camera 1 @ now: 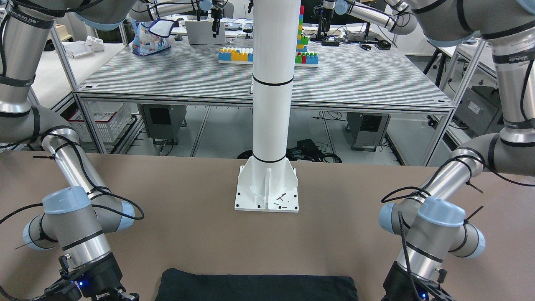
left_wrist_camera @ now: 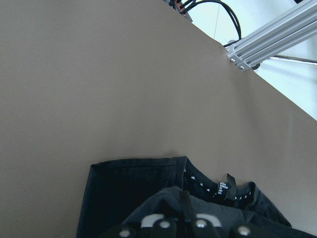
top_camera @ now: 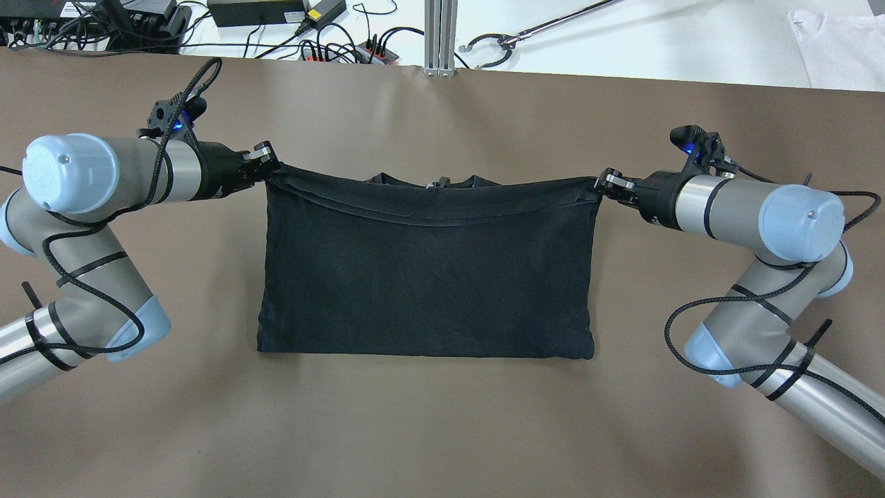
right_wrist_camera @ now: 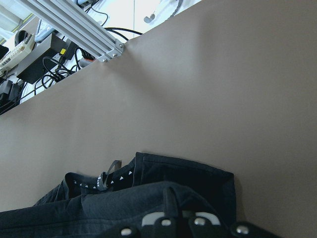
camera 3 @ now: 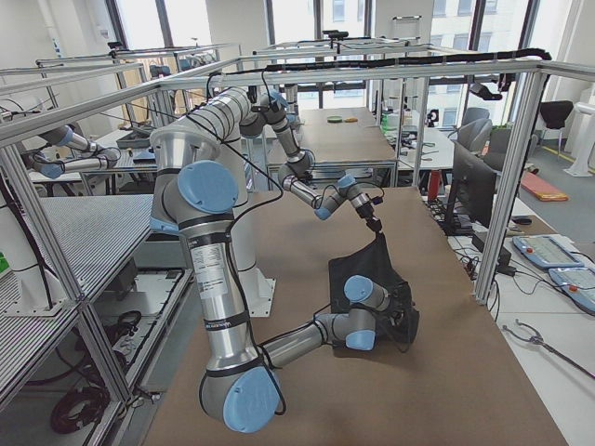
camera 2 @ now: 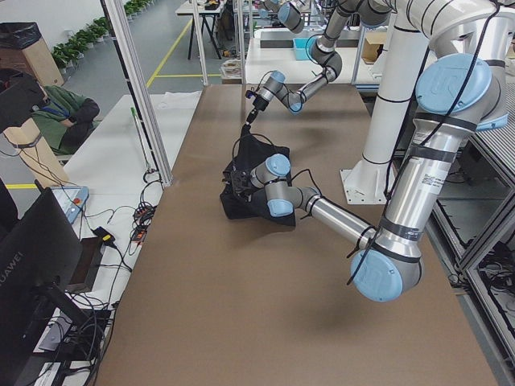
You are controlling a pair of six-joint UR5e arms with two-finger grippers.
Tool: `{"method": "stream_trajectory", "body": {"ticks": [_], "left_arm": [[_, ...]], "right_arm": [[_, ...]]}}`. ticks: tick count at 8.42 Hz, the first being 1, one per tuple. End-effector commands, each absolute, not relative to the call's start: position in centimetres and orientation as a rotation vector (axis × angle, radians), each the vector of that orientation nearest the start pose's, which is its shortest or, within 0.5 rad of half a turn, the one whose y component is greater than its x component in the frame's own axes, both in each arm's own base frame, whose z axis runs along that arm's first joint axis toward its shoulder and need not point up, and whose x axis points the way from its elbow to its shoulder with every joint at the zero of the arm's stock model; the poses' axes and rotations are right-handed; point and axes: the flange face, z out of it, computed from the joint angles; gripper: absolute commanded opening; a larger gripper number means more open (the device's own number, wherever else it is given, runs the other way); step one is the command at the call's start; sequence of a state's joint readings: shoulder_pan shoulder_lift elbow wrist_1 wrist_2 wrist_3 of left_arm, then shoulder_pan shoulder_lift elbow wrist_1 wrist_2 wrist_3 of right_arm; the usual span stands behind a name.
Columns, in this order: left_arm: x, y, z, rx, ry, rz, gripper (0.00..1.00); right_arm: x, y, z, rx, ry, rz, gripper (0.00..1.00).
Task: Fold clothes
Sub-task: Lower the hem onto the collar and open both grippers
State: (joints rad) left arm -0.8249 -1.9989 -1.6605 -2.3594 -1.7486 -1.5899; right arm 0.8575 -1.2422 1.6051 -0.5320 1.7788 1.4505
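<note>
Overhead view: the clothes (top_camera: 425, 277) lie in the centre of the frame on the brown surface (top_camera: 442, 429). Lower edge is flat and rounded, so it reads as a crease. Upper edge shows several stacked hems and sags in a shallow curve between the two arms.

Left tool (top_camera: 266, 166): clenched on the upper-left corner. Right tool (top_camera: 608, 185): clenched on the upper-right corner. Side views show the pinched corners raised off the surface.

Wrist views: a lower layer with a neck tape (left_wrist_camera: 218, 188) peeks out beyond the held edge.

Judgement: a fold is in hand and near its end, with the held edge carried over the lower layer but not yet laid down. The next move calls for both arms to descend together at an even rate, keeping the edge taut and square to the layer beneath, then letting go of both corners.

Count: one piece of clothes, two arms, two tools, one white pillar (camera 1: 271, 104).
</note>
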Motion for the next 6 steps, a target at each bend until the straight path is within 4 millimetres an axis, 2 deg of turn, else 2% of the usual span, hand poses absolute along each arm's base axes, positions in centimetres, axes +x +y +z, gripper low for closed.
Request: {"method": "stream_trajectory", "body": {"ticks": [1, 2, 3, 4, 6], "left_arm": [[35.07, -54.94, 27.76, 0.379, 1.277, -0.603, 0.00], [35.09, -55.05, 27.90, 0.384, 1.273, -0.606, 0.13], [35.24, -55.01, 27.81, 0.387, 1.273, -0.608, 0.88], [35.17, -55.10, 27.61, 0.388, 1.276, -0.613, 1.00], [35.22, -55.30, 27.96, 0.386, 1.269, -0.616, 1.00]], "right_arm": [[-31.93, -54.10, 33.88, 0.512, -1.327, 0.457, 0.00], [-31.95, -54.10, 33.94, 0.509, -1.329, 0.459, 0.28], [-31.89, -54.02, 33.72, 0.510, -1.333, 0.459, 0.93], [-31.87, -54.00, 33.81, 0.510, -1.332, 0.459, 0.94], [-31.90, -53.97, 33.98, 0.504, -1.331, 0.457, 0.94]]}}
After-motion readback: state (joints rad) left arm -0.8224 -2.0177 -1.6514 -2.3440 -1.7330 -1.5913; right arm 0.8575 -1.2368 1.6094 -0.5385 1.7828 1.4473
